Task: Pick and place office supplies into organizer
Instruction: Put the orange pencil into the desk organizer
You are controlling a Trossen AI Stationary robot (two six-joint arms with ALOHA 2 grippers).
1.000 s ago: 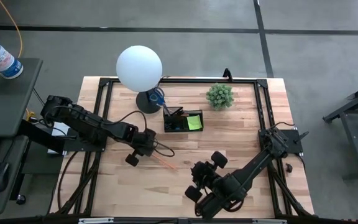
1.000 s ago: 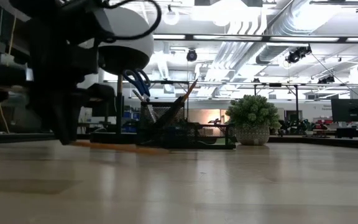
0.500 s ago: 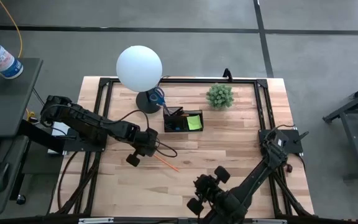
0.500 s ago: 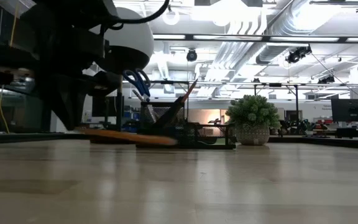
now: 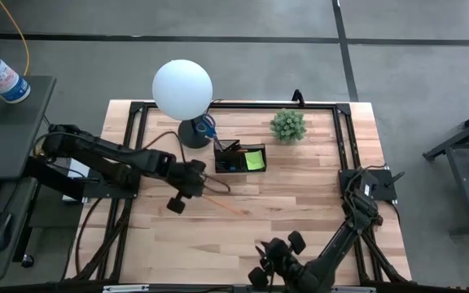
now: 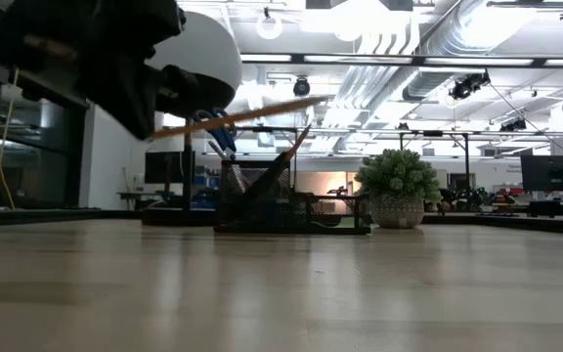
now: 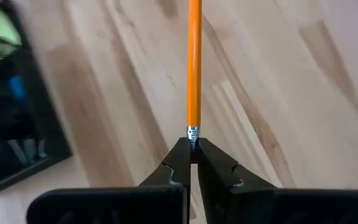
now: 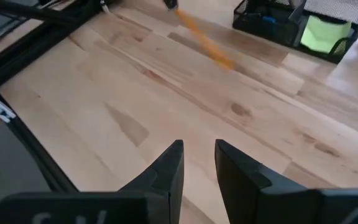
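One orange pencil (image 7: 194, 68) is pinched at its eraser end by the left end effector (image 7: 193, 163), clear of the tabletop (image 5: 300, 187), its long axis pointing away; organizer (image 5: 240, 158) sits just beyond. Right end effector (image 8: 197, 163) waits slightly parted, empty.

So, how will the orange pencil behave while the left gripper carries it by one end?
The orange pencil looks stiff: it stays straight though the left gripper pinches only its metal-banded end. Probably light. Being slim and gripped so far off-centre, it may pivot or slip.
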